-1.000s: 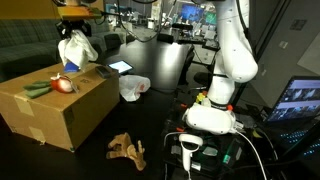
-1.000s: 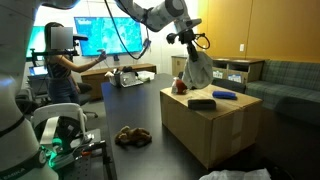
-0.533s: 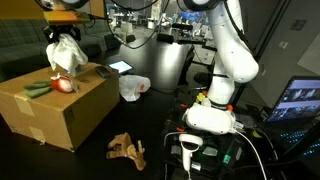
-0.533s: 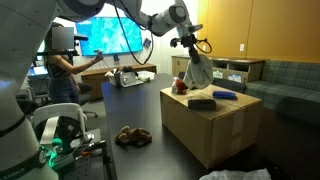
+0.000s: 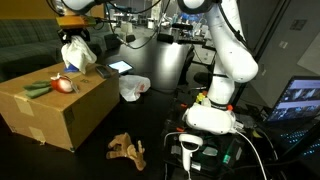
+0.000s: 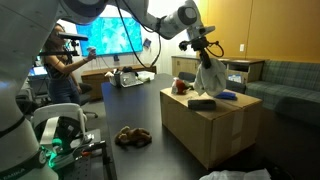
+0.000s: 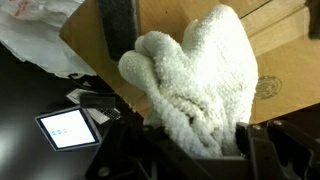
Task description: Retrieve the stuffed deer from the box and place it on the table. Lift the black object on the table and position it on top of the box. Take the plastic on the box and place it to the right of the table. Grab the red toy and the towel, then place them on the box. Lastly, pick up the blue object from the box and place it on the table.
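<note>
Pincer [image 5: 75, 36] pressed together on the towel [image 5: 77, 56], over the box [image 5: 60, 118].
Exterior view: white towel hangs bunched from the pincer above the box's far top edge; red toy [image 5: 64, 85] and black object [image 5: 37, 90] lie side by side on the box top; plastic [image 5: 133, 87] sits on the tabletop [image 5: 165, 70] beside the box; stuffed deer [image 5: 127, 150] lies on the tabletop's near part. Exterior view: pincer [image 6: 205, 52] pinches the towel [image 6: 211, 78], which dangles above the box [image 6: 215, 135]; red toy [image 6: 181, 86], black object [image 6: 203, 103] and blue object [image 6: 228, 96] rest on the box top; stuffed deer [image 6: 132, 136] on the tabletop [image 6: 140, 105]. Wrist view: towel [image 7: 195, 80] fills the centre, gripped at its lower end, box [image 7: 290, 60] behind; plastic [image 7: 40, 30] at upper left.
</note>
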Robot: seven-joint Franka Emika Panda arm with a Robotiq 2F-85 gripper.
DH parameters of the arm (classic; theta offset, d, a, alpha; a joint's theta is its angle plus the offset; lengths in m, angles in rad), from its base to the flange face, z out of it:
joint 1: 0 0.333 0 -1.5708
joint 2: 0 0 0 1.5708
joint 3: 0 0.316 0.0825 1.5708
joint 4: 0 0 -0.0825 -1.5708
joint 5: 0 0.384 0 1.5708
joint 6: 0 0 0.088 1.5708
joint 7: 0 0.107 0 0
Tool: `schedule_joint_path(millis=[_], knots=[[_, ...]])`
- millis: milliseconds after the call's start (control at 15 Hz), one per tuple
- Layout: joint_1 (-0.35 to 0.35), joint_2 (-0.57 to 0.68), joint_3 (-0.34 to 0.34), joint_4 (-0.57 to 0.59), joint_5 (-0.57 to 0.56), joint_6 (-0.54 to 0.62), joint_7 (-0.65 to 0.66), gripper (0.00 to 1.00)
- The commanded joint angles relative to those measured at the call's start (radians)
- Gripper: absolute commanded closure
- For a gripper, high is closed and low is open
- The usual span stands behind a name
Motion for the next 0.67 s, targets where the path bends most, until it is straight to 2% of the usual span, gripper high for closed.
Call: schedule_joint_path(millis=[0, 333, 600], knots=[[-0.013, -0.028, -0.026, -0.040, 0.025, 0.005, 0.026, 0.91], [-0.015, -0.022, -0.026, -0.042, 0.025, 0.016, 0.021, 0.91], [0.011, -0.006, -0.011, -0.009, 0.019, 0.083, 0.008, 0.91]])
